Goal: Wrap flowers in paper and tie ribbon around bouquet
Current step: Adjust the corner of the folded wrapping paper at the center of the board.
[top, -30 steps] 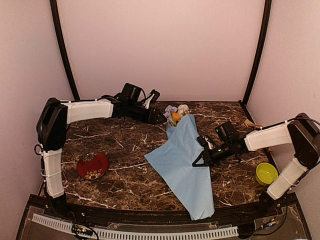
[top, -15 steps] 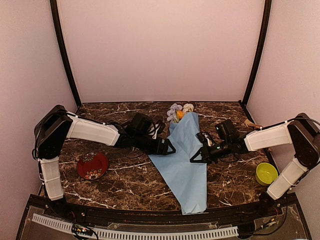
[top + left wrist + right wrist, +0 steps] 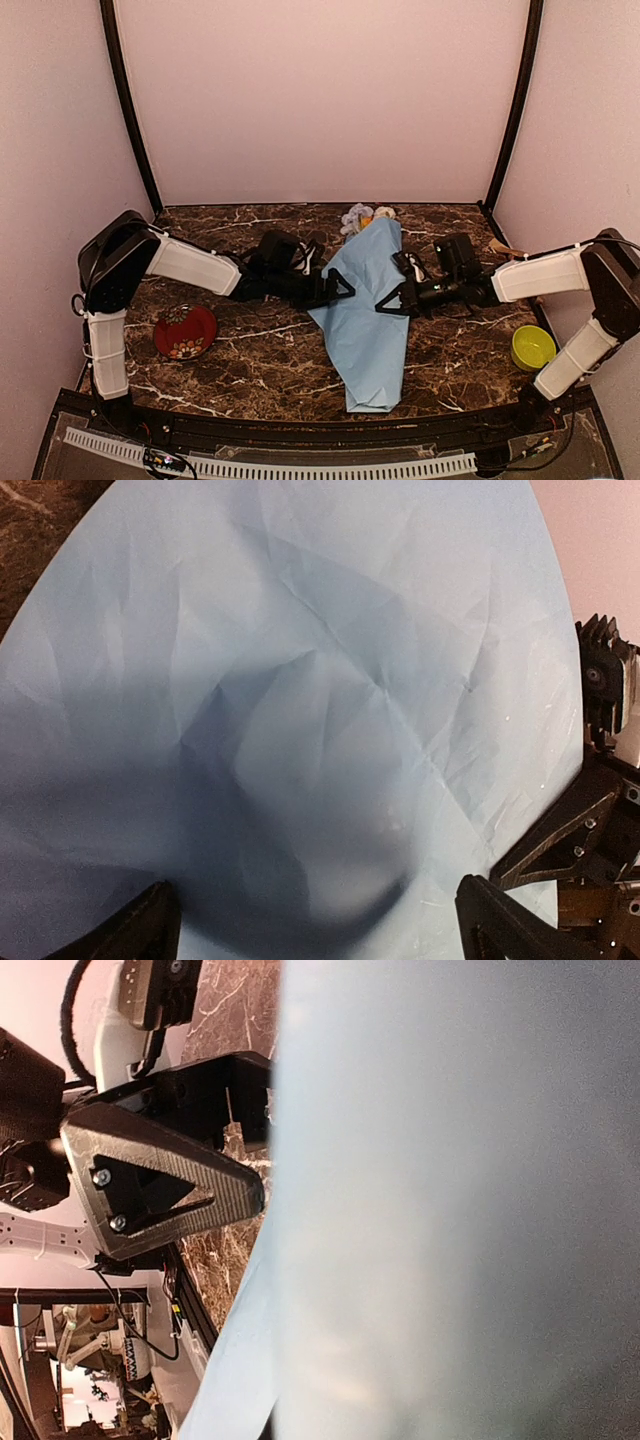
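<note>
The bouquet (image 3: 368, 320), a long cone of thin light-blue paper with small white and orange flower heads (image 3: 362, 215) poking from its upper end, lies at the centre of the dark marble desk (image 3: 250, 370). Its long axis runs almost straight up and down the overhead frame, leaning slightly. The blooms point to the top centre by the back wall, and the other end points to the bottom centre near the front edge.

The left claw (image 3: 345, 288) sits just beside the cone's left edge at mid-length. Its 2 fingers (image 3: 145, 932) are spread wide with nothing between them, and creased blue sheet fills its wrist view. The right claw (image 3: 385, 303) is closed tight at the cone's right edge, opposite. Its tips are hidden by the sheet, so I cannot tell whether it pinches a fold or merely presses on it.

By its looks the wrap is light, soft and springy. It creases easily, would tear under a hard pull, and will likely unroll if let go. The best hold is probably across the waist below the middle, where the stems should stiffen it, not the hollow upper end. A small tan strip (image 3: 503, 247), probably the ribbon, lies at the far right, well apart.
</note>
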